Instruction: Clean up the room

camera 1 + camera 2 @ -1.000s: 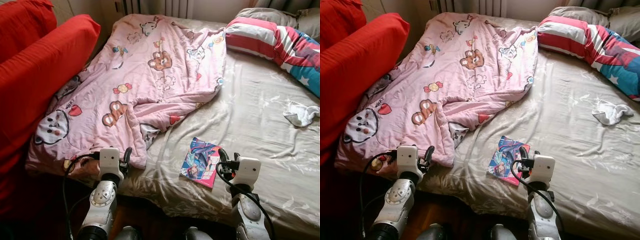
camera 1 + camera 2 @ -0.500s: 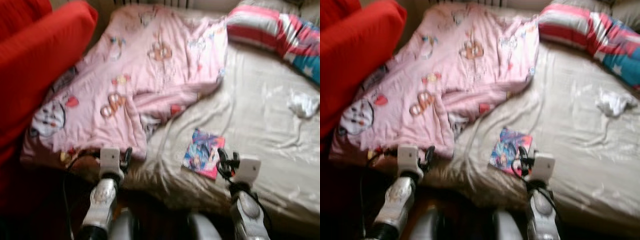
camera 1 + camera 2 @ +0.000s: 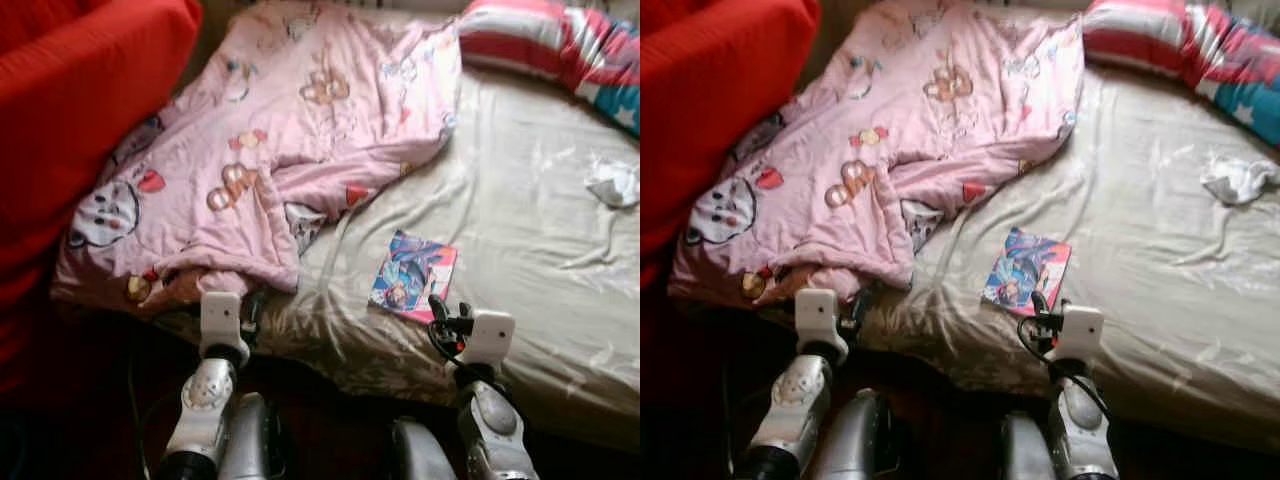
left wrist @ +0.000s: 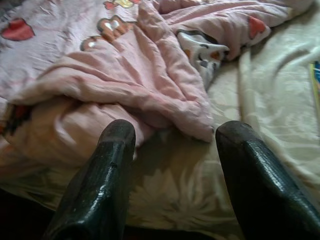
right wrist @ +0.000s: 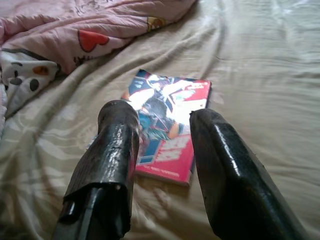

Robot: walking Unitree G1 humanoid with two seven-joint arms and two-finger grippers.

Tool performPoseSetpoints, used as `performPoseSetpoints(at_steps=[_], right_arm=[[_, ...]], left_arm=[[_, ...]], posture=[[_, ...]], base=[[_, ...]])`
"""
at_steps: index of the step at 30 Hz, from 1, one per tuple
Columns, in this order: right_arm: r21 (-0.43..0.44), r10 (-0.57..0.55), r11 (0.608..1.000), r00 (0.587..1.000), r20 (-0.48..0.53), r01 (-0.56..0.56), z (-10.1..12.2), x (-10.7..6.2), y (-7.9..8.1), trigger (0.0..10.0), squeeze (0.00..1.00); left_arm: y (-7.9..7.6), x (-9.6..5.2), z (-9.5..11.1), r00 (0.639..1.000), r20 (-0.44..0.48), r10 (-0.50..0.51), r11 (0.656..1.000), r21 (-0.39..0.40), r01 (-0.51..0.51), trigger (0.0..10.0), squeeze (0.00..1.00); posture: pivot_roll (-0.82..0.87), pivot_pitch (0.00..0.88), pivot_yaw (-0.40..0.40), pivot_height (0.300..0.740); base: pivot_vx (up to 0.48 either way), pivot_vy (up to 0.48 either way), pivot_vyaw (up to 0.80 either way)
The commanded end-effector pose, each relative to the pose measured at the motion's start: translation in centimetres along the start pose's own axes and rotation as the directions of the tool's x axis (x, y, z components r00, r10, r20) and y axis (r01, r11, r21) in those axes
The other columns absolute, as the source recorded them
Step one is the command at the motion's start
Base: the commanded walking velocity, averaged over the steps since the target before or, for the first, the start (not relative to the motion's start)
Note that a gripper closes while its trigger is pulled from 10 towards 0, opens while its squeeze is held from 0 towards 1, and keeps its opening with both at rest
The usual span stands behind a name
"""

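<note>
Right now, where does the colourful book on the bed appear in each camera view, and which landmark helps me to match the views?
Left eye view: the book lies flat on the beige sheet, near the bed's front edge, just ahead of the right gripper.
Right eye view: same spot, right of the pink quilt.
Left wrist view: only a sliver at the frame edge.
Right wrist view: between and beyond the open jaws.
Shared landmark: the quilt's folded corner.

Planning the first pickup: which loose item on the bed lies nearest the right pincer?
The colourful comic book, flat on the sheet just beyond the right pincer; the white cloth lies farther off.
</note>
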State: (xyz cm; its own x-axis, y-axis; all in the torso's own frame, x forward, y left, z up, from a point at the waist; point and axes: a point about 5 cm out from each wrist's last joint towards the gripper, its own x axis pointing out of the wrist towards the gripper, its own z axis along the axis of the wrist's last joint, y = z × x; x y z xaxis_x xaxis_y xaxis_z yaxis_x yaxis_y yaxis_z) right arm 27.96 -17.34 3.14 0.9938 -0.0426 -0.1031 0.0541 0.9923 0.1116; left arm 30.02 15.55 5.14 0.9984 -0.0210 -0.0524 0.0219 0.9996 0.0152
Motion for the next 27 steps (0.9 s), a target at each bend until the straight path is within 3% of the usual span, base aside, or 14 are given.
performPoseSetpoints(at_steps=[1, 8, 27], right_arm=[[0.010, -0.005, 1.000, 1.000, -0.024, 0.006, -0.7, -0.4, -0.1, 10.0, 0.00], [0.011, -0.008, 1.000, 0.999, -0.045, 0.008, -1.3, -0.5, -0.3, 10.0, 0.00], [0.013, -0.043, 0.999, 0.996, -0.076, 0.044, -2.2, -0.3, -1.2, 10.0, 0.00]], left_arm=[[0.1, 0.2, 0.2, 1.000, -0.005, -0.006, 1.000, -0.010, 0.006, 10.0, 0.00], [0.0, 0.3, 0.3, 1.000, -0.001, -0.018, 1.000, -0.016, 0.018, 10.0, 0.00], [0.2, 0.4, 0.5, 1.000, 0.008, -0.016, 1.000, -0.015, 0.016, 10.0, 0.00]], posture=[[-0.13, 0.202, 0.013, 0.637], [-0.12, 0.200, 0.016, 0.637], [-0.12, 0.213, 0.017, 0.637]], base=[[0.000, 0.000, 0.00], [0.000, 0.000, 0.00], [0.296, 0.000, 0.00]])
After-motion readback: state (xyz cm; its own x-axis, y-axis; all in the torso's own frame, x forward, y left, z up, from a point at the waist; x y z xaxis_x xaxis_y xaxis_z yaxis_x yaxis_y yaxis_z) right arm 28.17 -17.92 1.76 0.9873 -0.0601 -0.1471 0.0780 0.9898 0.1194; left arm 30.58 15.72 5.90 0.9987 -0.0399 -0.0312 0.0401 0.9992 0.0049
